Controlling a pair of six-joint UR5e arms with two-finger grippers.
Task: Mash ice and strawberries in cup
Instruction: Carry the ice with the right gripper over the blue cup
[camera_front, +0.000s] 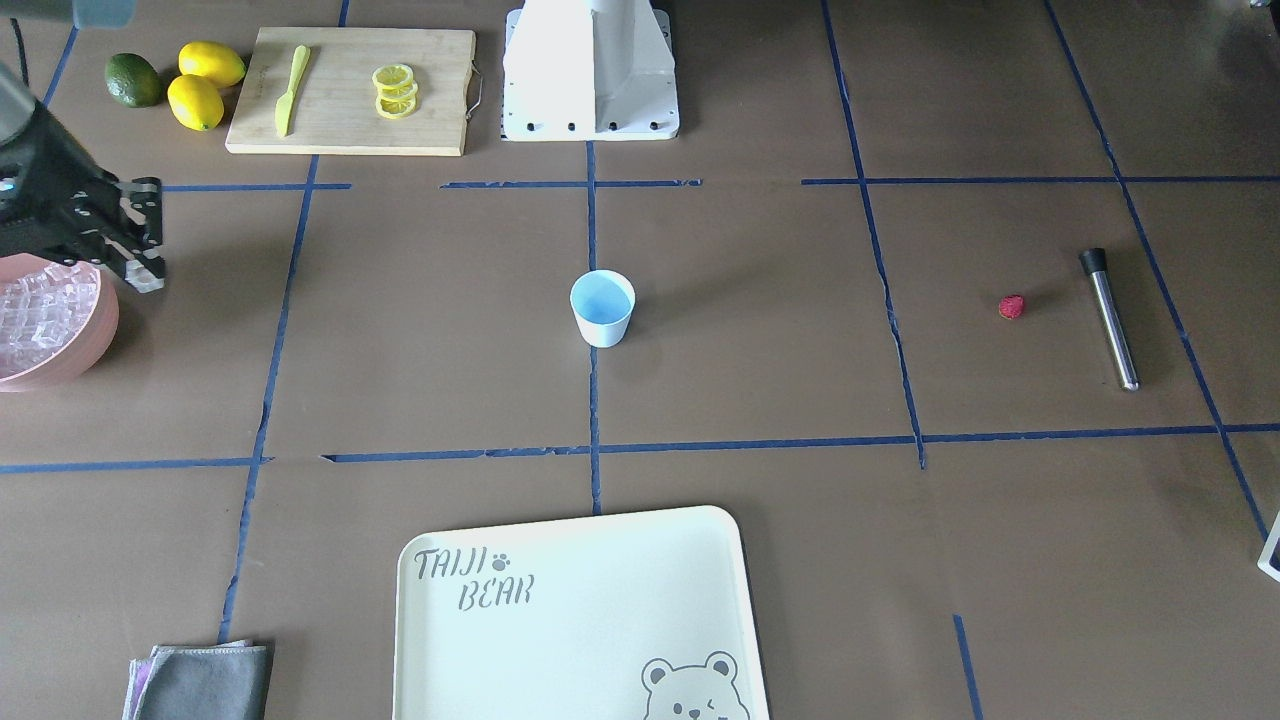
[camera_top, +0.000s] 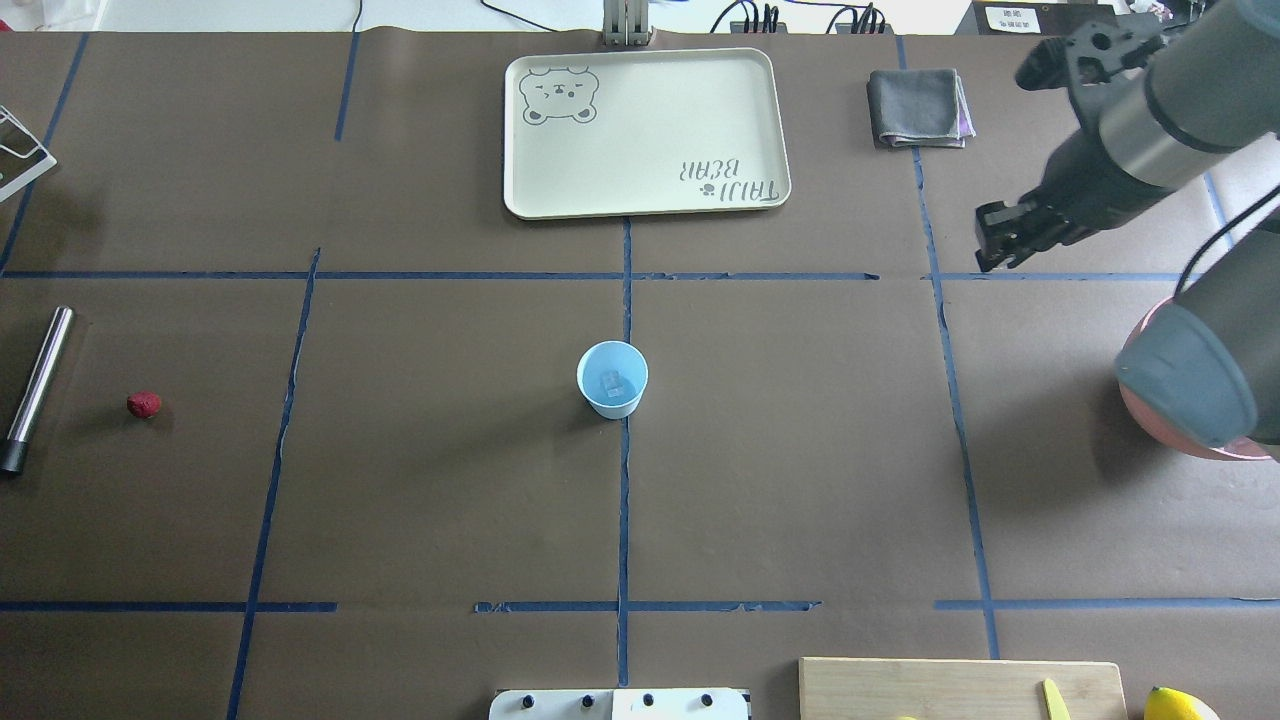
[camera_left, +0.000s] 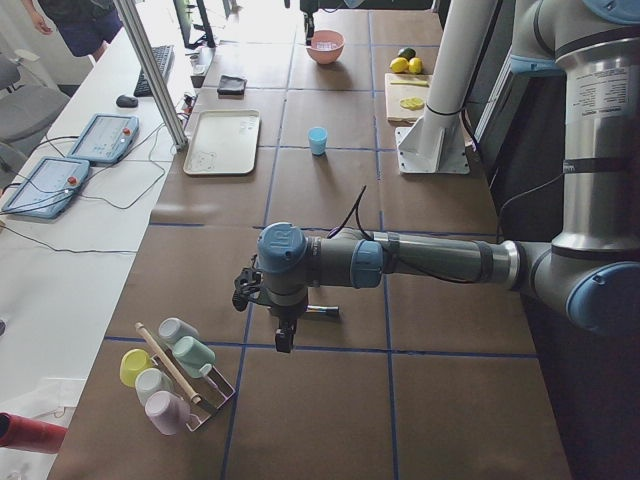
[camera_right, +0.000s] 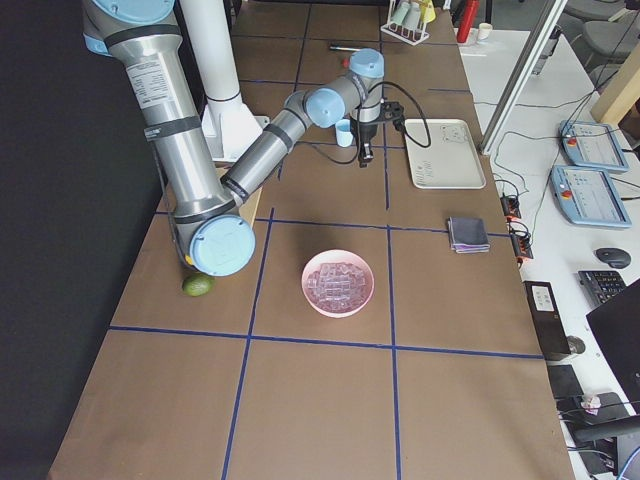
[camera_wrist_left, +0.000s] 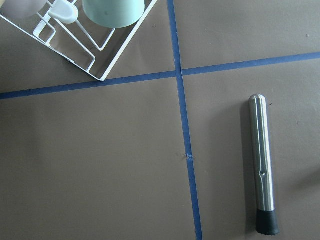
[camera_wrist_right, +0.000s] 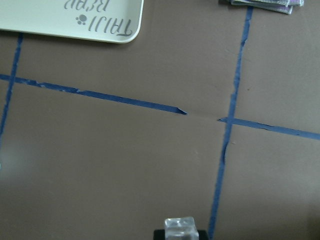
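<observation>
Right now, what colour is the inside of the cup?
Light blue; the cup shows it best in the exterior front-facing view.

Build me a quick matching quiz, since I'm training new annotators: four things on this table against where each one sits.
Things:
1. cup
2. strawberry
3. lemon slices
4. ice

Places:
A. on the cutting board
B. in the pink bowl
C. in the middle of the table
D. beside the steel muddler

Pairs: 1-C, 2-D, 3-A, 4-B.
</observation>
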